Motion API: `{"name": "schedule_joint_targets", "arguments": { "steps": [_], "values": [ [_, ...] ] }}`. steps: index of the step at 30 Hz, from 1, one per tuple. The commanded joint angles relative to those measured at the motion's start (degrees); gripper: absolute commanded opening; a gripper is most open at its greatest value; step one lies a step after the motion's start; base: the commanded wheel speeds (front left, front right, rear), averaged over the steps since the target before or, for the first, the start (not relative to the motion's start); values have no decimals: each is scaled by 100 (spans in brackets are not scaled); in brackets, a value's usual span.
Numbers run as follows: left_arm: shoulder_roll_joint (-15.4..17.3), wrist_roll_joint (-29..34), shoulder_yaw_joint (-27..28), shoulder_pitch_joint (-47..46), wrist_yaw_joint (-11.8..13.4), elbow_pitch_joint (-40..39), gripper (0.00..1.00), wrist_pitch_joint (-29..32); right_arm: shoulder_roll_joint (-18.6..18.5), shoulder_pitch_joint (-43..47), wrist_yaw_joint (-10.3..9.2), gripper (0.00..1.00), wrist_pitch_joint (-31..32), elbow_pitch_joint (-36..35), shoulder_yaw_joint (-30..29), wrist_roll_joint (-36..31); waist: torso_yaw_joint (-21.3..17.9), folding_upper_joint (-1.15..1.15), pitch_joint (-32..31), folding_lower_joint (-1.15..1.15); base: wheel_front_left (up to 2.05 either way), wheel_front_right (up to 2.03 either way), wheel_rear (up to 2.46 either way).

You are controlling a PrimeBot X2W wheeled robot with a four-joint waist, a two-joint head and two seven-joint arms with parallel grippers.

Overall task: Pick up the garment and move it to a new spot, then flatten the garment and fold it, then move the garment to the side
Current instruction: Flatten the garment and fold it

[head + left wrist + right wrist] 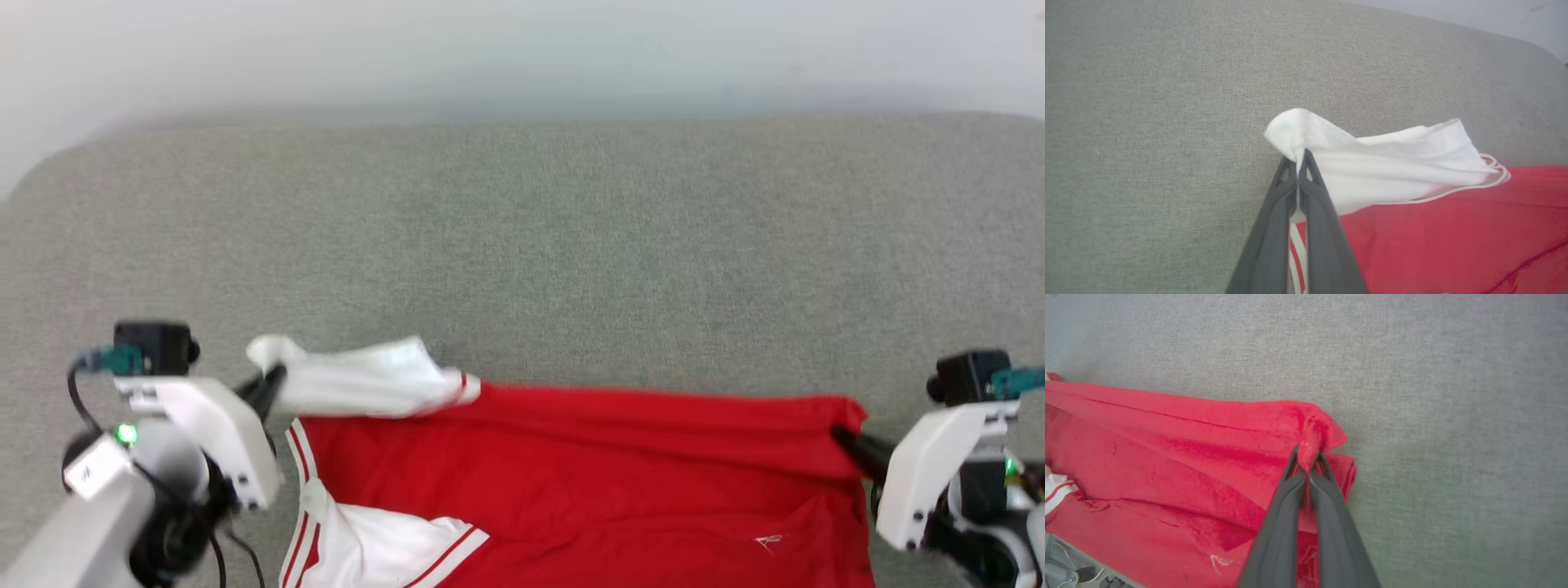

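The red jersey-style garment with white short sleeves and red-white striped trim (588, 482) is spread on the grey woven upholstered surface (522, 245), low in the head view, and no lettering is shown on the face turned up. Its long axis is laid from left to right, along the line between the two grippers. The left gripper (1298, 160) is closed narrow on the bunched end of a white sleeve (1396, 167), and the red body lies to that gripper's right. The right gripper (1308, 457) is likewise pinched tight on a red corner (1327, 428) of the cloth at the opposite end, with the body extending to its left. The far edge between the two grips is drawn nearly straight, while the rest of the cloth runs toward the robot and out of the bottom of the head view. Neither arm is judged nearer, as each is placed at its own end. The coming move, a carry or a flattening, is judged to depend on both grips being moved together across that axis, so that the held edge is kept taut and level.
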Motion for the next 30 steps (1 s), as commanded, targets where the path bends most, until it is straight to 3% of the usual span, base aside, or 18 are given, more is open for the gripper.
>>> {"name": "schedule_joint_targets", "arguments": {
  "steps": [1,10,18,19,21,22,23,24,30],
  "values": [
    [-4,-36,29,239,71,-95,0,-82,51,201,-9,0,-49,6,-63,-46,55,0,-124,1,0,0,0],
    [-28,-336,-91,1677,451,-610,0,-165,368,952,-9,0,-400,244,-314,-39,42,0,-415,1,0,0,0],
    [-369,-487,-393,2100,375,-444,0,-104,607,1193,-10,0,-874,640,-509,-120,57,0,-467,1,0,0,0],
    [-420,-494,-398,2087,340,-366,0,-147,637,1211,-10,9,-927,686,-498,-124,55,0,-469,1,0,0,0],
    [-490,-502,-436,2063,260,-161,0,-192,685,1255,-10,39,-1037,767,-480,-149,43,0,-476,1,0,0,0],
    [-552,-528,-429,2044,212,-70,2,-243,715,1280,-9,100,-1083,787,-454,-139,41,0,-486,1,0,0,0],
    [-604,-534,-416,2019,177,15,37,-303,724,1310,-9,100,-1158,791,-438,-148,41,0,-499,1,0,0,0],
    [-690,-493,-388,1959,128,181,100,-490,751,1404,-11,100,-1372,711,-444,-165,51,0,-546,1,0,0,0],
    [-740,-148,-212,1821,209,149,100,-1287,711,1703,-7,100,-1614,168,-513,-244,93,0,-667,1,0,0,0]
  ]
}}
